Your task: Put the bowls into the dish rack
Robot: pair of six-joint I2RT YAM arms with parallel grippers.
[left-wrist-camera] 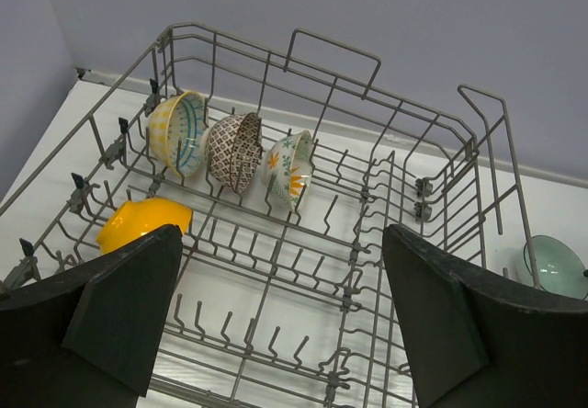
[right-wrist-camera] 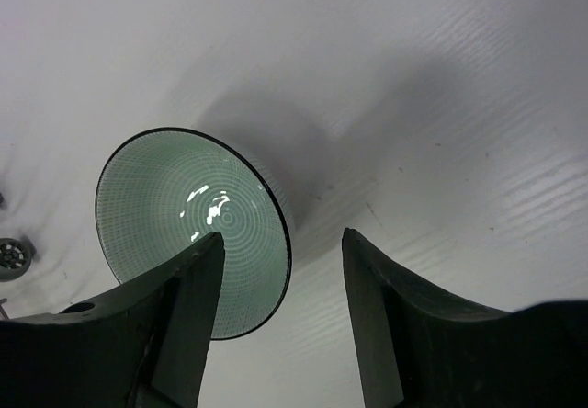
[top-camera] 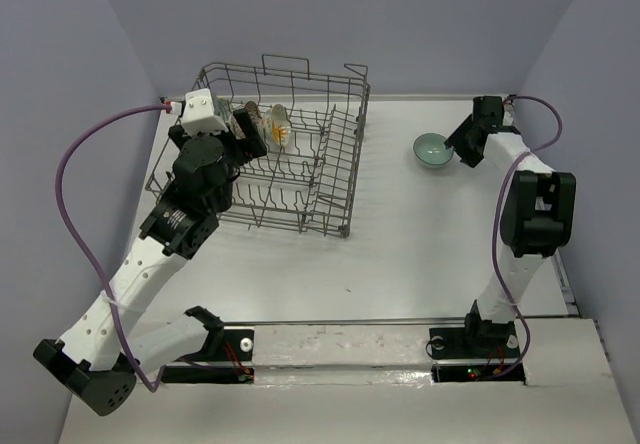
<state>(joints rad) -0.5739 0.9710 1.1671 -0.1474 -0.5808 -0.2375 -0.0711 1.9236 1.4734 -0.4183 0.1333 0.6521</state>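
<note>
The grey wire dish rack [top-camera: 345, 179] stands at the far left of the table. In the left wrist view three bowls stand on edge in its back row [left-wrist-camera: 335, 45]: a yellow-and-white one [left-wrist-camera: 179, 130], a brown patterned one [left-wrist-camera: 235, 151] and a white leaf-patterned one [left-wrist-camera: 290, 164]. An orange-yellow bowl [left-wrist-camera: 142, 221] lies upside down at the rack's left. My left gripper [left-wrist-camera: 280, 270] is open and empty above the rack [top-camera: 245, 124]. The pale teal bowl [top-camera: 432, 150] sits on the table at the far right. My right gripper [right-wrist-camera: 283, 243] is open, its jaws astride the teal bowl's rim [right-wrist-camera: 193, 229].
The white table [top-camera: 400, 254] lies between the rack and the teal bowl. Purple cables [top-camera: 75, 214] loop off both arms. The grey back wall stands close behind the rack. The teal bowl shows past the rack's right side in the left wrist view [left-wrist-camera: 556, 266].
</note>
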